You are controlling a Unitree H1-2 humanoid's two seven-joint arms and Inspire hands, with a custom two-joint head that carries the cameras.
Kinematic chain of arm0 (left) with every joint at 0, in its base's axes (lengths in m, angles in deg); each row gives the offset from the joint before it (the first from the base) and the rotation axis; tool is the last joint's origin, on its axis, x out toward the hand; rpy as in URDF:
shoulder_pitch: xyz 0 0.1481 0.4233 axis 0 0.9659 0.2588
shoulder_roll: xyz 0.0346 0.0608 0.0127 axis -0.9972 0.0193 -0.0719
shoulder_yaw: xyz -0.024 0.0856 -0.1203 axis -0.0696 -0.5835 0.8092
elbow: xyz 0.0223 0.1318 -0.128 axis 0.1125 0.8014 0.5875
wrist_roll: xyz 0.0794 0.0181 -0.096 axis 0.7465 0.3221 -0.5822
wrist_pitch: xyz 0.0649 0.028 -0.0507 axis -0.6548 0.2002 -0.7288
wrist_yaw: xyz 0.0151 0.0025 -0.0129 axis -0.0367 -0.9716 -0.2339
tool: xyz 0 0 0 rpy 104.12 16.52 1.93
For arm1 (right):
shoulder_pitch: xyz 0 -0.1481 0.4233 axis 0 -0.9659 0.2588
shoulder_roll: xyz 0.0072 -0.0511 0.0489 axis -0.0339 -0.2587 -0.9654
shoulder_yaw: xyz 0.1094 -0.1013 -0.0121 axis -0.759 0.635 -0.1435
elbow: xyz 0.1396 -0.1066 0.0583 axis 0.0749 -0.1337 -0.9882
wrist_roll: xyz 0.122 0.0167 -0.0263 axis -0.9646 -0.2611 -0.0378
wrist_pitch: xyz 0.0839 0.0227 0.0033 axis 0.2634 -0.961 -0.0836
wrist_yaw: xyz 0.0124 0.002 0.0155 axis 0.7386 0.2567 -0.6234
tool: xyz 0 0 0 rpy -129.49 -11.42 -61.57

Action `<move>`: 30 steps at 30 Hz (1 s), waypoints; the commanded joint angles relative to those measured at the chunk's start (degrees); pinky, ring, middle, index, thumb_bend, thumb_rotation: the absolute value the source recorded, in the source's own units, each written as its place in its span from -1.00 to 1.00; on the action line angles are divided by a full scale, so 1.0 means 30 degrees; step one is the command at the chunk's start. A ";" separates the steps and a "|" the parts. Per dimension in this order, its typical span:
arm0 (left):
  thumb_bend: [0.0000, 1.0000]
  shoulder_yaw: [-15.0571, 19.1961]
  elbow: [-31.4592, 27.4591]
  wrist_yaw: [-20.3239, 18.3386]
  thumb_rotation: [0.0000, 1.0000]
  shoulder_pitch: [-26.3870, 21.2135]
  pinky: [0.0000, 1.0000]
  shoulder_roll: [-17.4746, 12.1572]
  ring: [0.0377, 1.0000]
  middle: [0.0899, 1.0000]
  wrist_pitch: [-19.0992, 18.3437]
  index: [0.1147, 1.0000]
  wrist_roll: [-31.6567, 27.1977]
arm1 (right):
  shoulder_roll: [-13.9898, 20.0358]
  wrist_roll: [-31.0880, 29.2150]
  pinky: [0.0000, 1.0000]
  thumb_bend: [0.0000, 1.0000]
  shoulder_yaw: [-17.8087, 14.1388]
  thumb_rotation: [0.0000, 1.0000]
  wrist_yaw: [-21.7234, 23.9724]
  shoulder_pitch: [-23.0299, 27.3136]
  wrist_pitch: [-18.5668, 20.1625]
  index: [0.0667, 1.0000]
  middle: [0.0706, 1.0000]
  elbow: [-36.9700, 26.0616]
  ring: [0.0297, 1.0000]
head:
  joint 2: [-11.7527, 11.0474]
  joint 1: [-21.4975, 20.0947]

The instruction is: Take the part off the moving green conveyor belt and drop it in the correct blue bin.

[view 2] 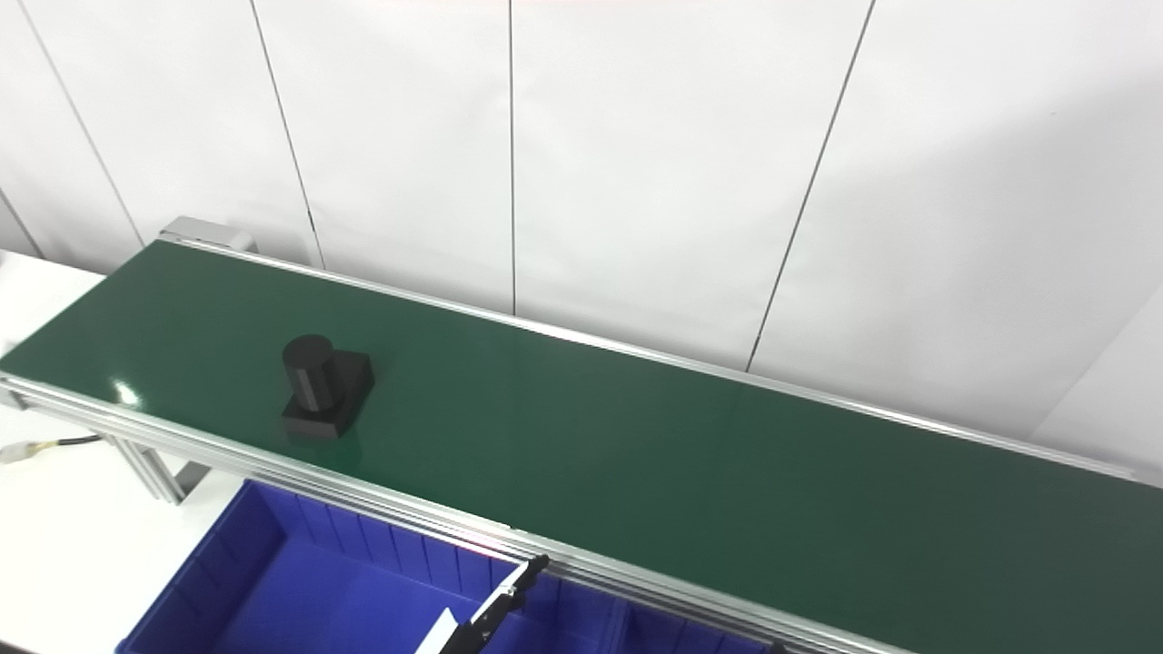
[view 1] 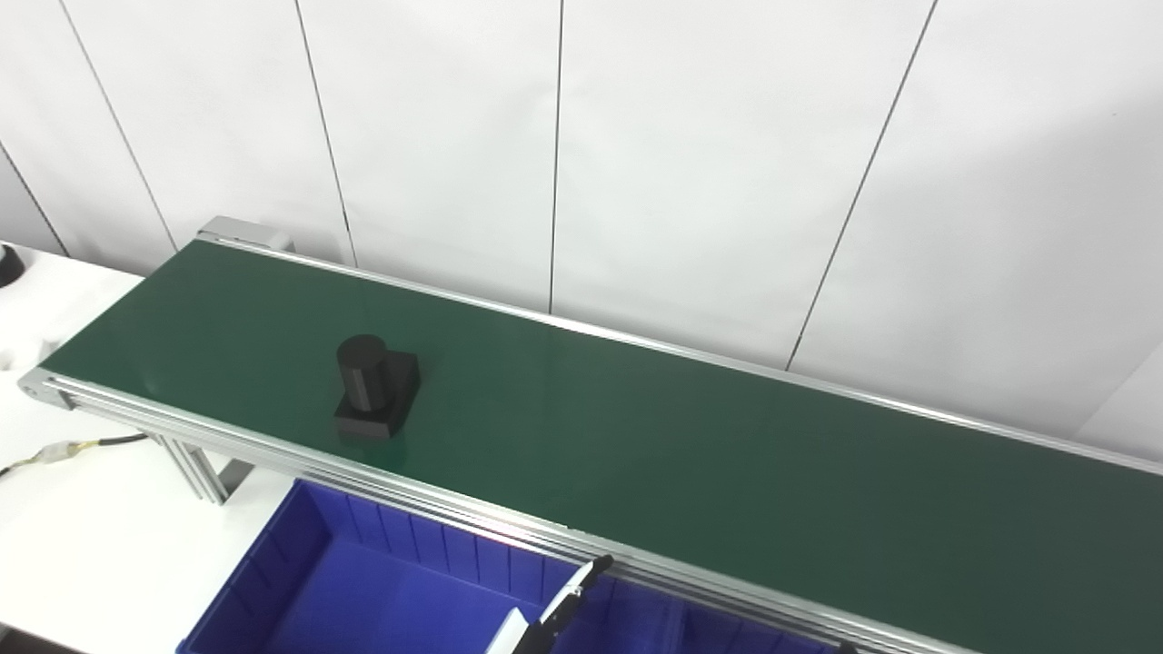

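Note:
A black part (view 1: 375, 388), a short cylinder upright on a square block, sits on the green conveyor belt (view 1: 690, 454) toward its left end, near the front edge. It also shows in the right eye view (view 2: 325, 386). Only one outstretched black-and-white finger of my left hand (view 1: 552, 619) shows at the bottom edge, over the blue bin (view 1: 300, 581), well to the right of the part and below it. The rest of that hand is cut off. Only a dark fingertip of my right hand is in view, at the bottom edge.
The blue bin has a divider and a second compartment (view 1: 654, 627) to the right. The belt's aluminium rail (view 1: 436, 498) runs between bins and belt. A white table (view 1: 82, 536) with a cable lies at the left. A white panelled wall stands behind.

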 commanded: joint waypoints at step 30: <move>0.47 0.0150 -0.0330 0.0027 0.88 -0.0551 0.94 -0.0531 0.98 1.00 0.0836 0.96 -0.0078 | 0.0660 0.2039 1.00 0.55 -0.0890 0.83 -0.3368 0.2001 -0.0984 0.98 0.87 -0.5157 0.93 | 0.1174 -0.3991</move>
